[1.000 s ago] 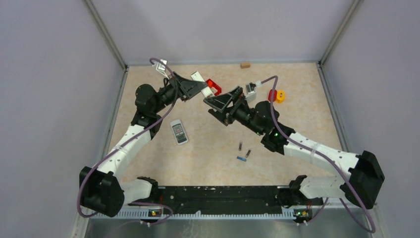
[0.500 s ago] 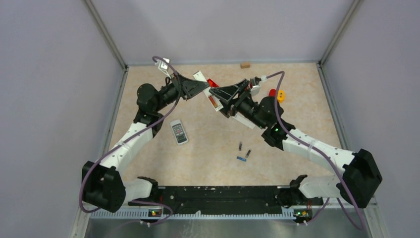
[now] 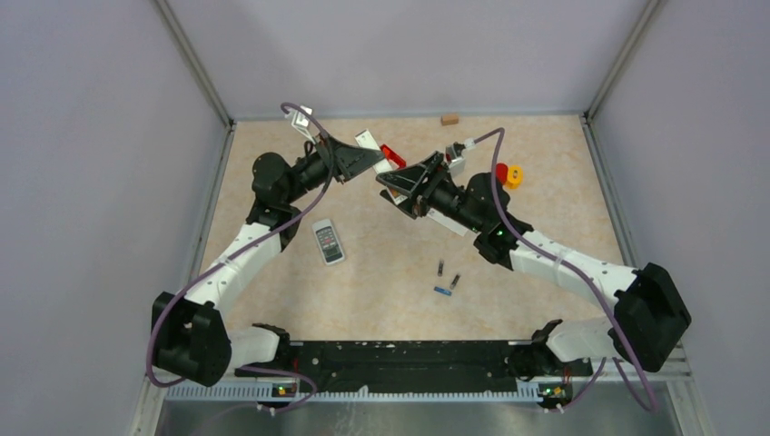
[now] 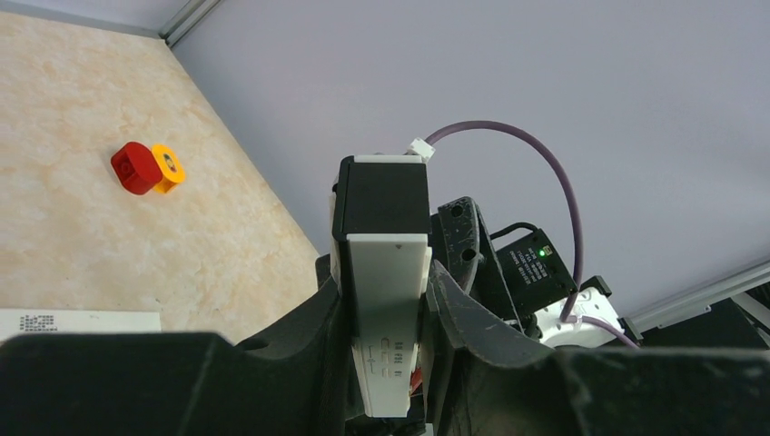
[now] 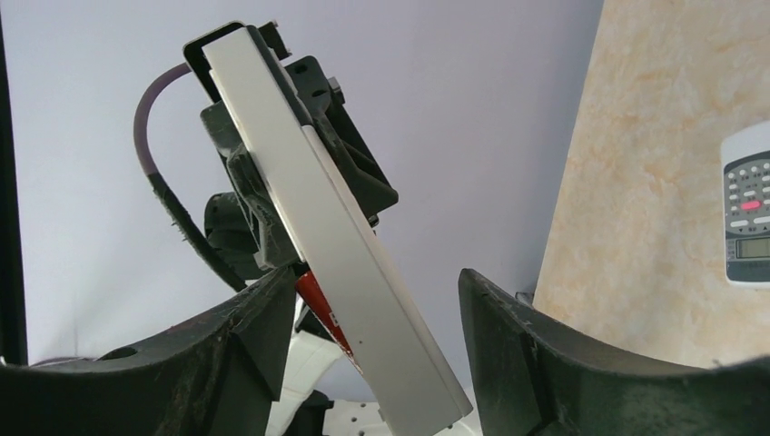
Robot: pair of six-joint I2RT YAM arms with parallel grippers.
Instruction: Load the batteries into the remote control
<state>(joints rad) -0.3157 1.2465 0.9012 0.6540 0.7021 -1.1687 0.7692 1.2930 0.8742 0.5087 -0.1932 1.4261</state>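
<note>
Left gripper (image 4: 389, 350) is clamped on the white remote (image 4: 385, 272), holding it up off the table (image 3: 381, 300). Right gripper (image 5: 368, 291) straddles the same remote, jaws spread with a gap on one side, not gripping. Red piece (image 5: 320, 304) sits against the remote by one right finger; can't tell what it is. Three batteries (image 3: 441, 267) lie loose, well behind the right gripper, toward the bases.

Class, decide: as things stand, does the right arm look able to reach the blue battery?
Probably yes, once it backs off: the blue battery lies uncovered on the table, but the right tool straddles the remote held by the left tool.
</note>
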